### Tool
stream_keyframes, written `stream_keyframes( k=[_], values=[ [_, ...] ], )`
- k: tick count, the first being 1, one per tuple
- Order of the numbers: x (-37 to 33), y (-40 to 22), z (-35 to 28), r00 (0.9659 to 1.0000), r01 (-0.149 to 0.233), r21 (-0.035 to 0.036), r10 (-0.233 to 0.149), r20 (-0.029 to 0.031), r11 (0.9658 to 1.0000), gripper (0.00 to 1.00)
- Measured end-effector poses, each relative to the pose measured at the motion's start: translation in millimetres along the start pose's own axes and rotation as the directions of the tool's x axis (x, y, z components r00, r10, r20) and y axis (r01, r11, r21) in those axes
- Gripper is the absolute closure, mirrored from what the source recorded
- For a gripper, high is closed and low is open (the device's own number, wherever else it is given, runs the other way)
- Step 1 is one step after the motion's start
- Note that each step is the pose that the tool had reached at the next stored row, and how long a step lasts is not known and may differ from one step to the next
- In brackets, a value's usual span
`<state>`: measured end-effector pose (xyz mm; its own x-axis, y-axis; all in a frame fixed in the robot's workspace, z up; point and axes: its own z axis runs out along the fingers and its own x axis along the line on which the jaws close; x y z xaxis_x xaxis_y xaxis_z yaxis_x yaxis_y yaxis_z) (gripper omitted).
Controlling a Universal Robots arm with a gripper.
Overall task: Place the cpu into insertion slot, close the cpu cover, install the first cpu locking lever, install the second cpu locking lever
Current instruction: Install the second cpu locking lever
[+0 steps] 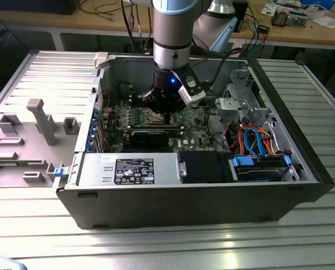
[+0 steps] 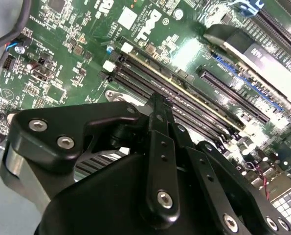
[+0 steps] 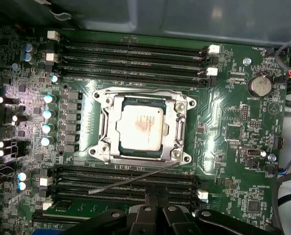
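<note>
In the insertion slot [image 3: 141,129]: cpu [image 3: 138,127] seated, cpu cover [image 3: 179,128] down, one lever [image 3: 130,180] sprung loose; gripper [image 3: 155,211] just beside that lever, fingers closed narrow, holding nothing, seemingly for pressing

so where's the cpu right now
In the first wrist view the cpu sits in the slot under the closed cover, mid-board between the two banks of memory slots.

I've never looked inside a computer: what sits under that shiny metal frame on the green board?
Through the cpu cover's window shows the cpu, lying in the insertion slot. The chip hides the slot's centre.
</note>
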<state>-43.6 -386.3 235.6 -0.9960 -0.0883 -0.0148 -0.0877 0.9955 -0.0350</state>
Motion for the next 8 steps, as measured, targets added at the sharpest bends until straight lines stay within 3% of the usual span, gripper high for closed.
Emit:
stream_keyframes(
  k=[2,4,8],
  values=[
    [0.1,-0.2,0.0,1.0,0.0,-0.0019,0.0,0.0,1.0,0.89],
    [0.2,-0.3,0.0,1.0,0.0,-0.0103,0.0,0.0008,0.9999,0.89],
    [0.1,-0.5,0.0,1.0,0.0,-0.0178,0.0,0.0015,0.9998,0.89]
  ],
)
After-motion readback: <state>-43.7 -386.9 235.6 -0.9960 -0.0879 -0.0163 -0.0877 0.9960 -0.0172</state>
